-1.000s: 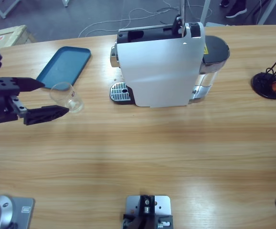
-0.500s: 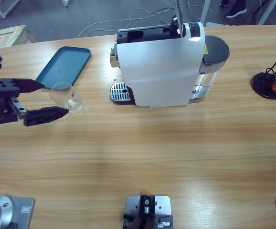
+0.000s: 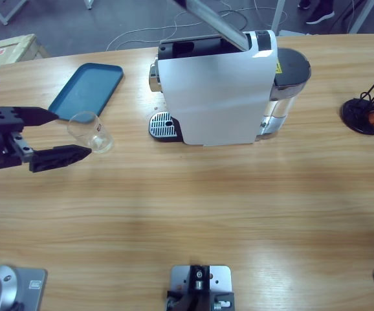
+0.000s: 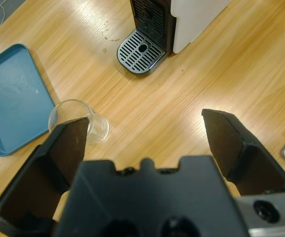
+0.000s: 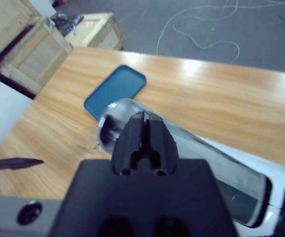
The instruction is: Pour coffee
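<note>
At left of frame we see the left gripper (image 3: 63,133) spread wide near a glass (image 3: 91,132); the right gripper (image 5: 143,129) is clenched above the machine's lever (image 3: 214,19).

My left tool (image 4: 145,136) hangs over the table (image 4: 182,98) with its jaws spread wide. A clear glass tumbler (image 4: 78,121) stands just beyond my left jaw, beside a blue tray (image 4: 12,96). Farther off, the white machine (image 4: 192,17) stands with its round drip grate (image 4: 140,52) facing me.
</note>
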